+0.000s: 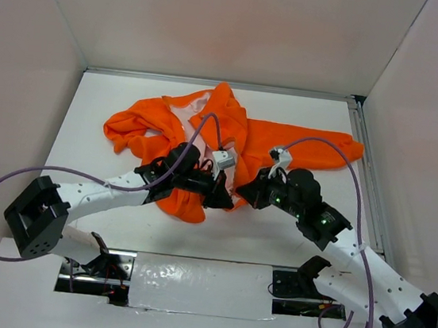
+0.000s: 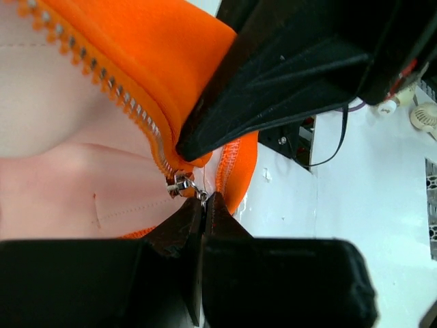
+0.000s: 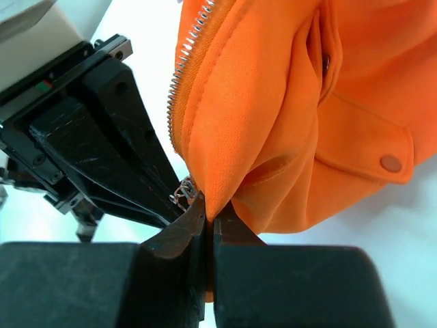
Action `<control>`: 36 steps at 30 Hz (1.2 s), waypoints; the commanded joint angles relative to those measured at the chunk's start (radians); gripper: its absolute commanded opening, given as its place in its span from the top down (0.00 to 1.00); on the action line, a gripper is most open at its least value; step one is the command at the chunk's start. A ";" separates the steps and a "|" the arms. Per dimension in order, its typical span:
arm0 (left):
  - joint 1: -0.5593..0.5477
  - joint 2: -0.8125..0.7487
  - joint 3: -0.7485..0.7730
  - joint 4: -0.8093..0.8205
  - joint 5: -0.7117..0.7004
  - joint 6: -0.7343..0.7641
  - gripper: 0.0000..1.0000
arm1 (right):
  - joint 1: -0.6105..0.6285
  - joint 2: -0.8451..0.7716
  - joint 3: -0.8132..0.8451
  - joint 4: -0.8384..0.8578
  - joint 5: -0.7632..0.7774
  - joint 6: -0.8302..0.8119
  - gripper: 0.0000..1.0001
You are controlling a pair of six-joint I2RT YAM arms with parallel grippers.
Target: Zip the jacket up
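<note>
The orange jacket lies crumpled on the white table, pale lining showing at the collar. My left gripper is shut on the metal zipper pull at the bottom of the open zipper, whose teeth run up to the left over the pinkish lining. My right gripper is shut on the jacket's bottom hem right beside the pull. In the top view both grippers, left and right, meet tip to tip at the jacket's lower front edge. A flapped pocket with a snap shows at right.
White walls enclose the table on three sides; a metal rail runs along the right edge. Purple cables loop over the jacket. A taped slot lies at the near edge between the arm bases.
</note>
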 commanded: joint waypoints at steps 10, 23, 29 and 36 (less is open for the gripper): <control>-0.039 0.007 0.104 -0.170 -0.037 -0.015 1.00 | 0.047 -0.067 -0.003 0.123 0.028 -0.062 0.38; -0.039 -0.079 0.038 -0.136 -0.018 0.013 1.00 | 0.053 0.129 0.088 0.122 0.074 0.018 0.38; -0.039 -0.079 0.048 -0.161 -0.035 0.004 1.00 | 0.087 0.209 0.129 0.177 0.105 0.055 1.00; -0.045 -0.195 -0.070 -0.185 -0.054 -0.093 1.00 | 0.039 0.185 0.187 0.177 0.333 0.121 1.00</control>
